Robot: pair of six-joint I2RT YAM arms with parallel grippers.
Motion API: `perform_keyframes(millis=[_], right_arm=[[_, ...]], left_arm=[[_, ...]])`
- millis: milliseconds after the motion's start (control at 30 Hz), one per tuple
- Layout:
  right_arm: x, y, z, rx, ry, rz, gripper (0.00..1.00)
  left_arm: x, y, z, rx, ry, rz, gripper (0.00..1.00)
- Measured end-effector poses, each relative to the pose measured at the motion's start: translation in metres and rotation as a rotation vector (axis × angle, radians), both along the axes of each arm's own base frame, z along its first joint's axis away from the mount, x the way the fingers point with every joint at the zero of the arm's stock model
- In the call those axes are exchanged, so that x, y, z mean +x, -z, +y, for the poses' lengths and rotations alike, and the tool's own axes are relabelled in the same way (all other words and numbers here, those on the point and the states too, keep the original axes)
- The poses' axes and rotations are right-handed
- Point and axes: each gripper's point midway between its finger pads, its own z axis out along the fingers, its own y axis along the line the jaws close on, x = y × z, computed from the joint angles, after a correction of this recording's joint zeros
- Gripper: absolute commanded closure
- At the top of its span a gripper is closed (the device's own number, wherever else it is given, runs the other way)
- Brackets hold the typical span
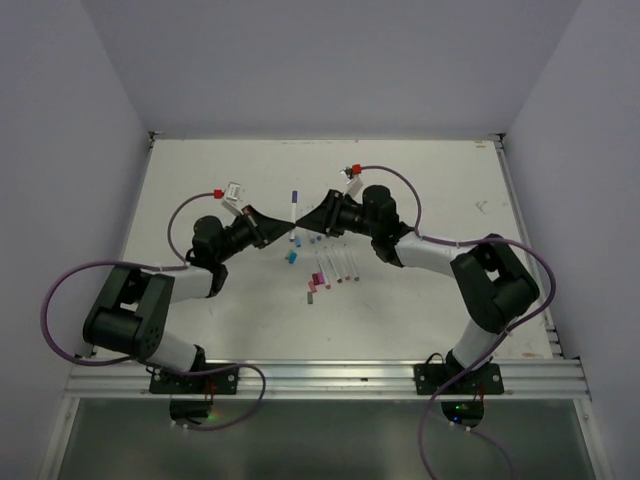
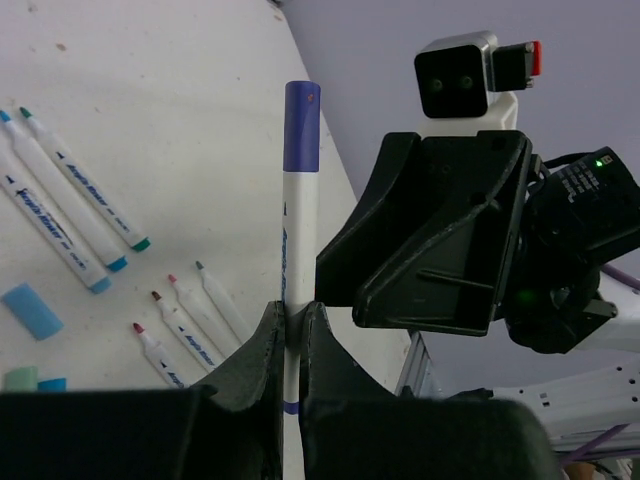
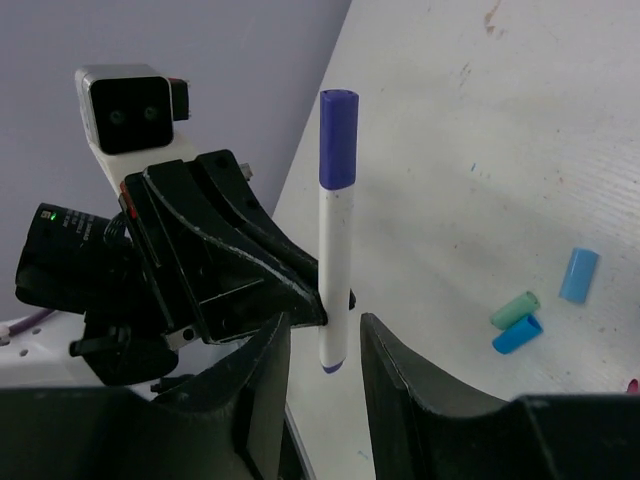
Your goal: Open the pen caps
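**Left gripper clamps a capped pen; right gripper stands released in front of it**

The white tabletop [image 1: 430, 180] carries everything. The left arm [image 1: 150, 305] and the right arm [image 1: 485, 285] reach in from the near edge and meet over the middle of the tabletop, their gripper tips facing each other.

The left gripper [image 2: 292, 345] is clenched on the white barrel of a purple-capped pen [image 2: 297, 240]. It grips low on the barrel, so in the left wrist view the pen stands upright and a short purple end shows below the fingers. The right gripper [image 3: 325, 350] is released. Its two fingers [image 3: 265, 370] stand apart, and the pen's lower end shows in the gap between them with space on either side, touching neither.

The purple cap [image 3: 338, 140] sits on the pen's upper end, clear of both grippers and above the middle of the tabletop.

Just toward the near edge from the held pen, several uncapped pens [image 1: 335, 268] lie in a loose row on the tabletop with their coloured tips bare.

Loose caps lie among them. A cyan cap [image 3: 578, 275] lies on its own. Near it, a green cap [image 3: 514, 308] and a blue cap [image 3: 516, 335] lie side by side, touching. Pink caps [image 1: 311, 294] lie at the end of the row nearest the near edge.
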Motion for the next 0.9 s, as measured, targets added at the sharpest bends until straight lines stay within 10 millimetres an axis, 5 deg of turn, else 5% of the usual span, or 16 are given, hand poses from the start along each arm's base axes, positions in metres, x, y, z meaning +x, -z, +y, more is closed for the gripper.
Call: perform_keyframes(millis=[167,700,833,900], right_arm=[[0.002,-0.004,0.001,0.014,0.012,-0.009,0.64],[0.007,-0.001,0.004,0.027,0.022,-0.003,0.67],[0.007,-0.006,0.005,0.040,0.021,-0.010,0.77],[0.008,-0.009,0.007,0.046,0.016,-0.017,0.96]], left_arm=[[-0.006,-0.013,-0.010,-0.045,0.039,-0.031,1.00],[-0.015,-0.010,-0.017,-0.054,0.064,-0.012,1.00],[-0.017,-0.012,-0.018,-0.062,0.069,-0.021,1.00],[-0.017,-0.013,-0.018,-0.069,0.068,-0.025,1.00]])
